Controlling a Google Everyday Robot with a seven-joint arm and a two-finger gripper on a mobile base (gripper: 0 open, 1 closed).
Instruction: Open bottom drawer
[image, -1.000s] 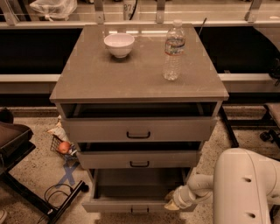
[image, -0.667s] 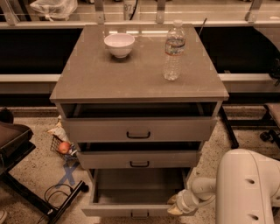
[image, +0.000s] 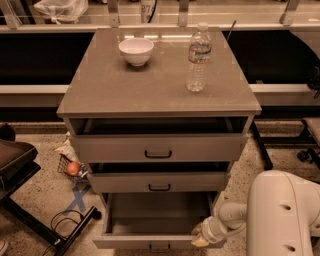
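The bottom drawer of the grey-beige cabinet is pulled well out, its empty inside showing; its black bar handle sits at the frame's bottom edge. My gripper is at the drawer's right front corner, on the top edge of the drawer front. My white arm fills the bottom right.
The two upper drawers stand slightly ajar. On the cabinet top are a white bowl and a water bottle. A wire basket with an apple, a cable and blue tape lie on the floor at left.
The bottom drawer has slid further out toward me, and my gripper has moved slightly forward with its front edge.
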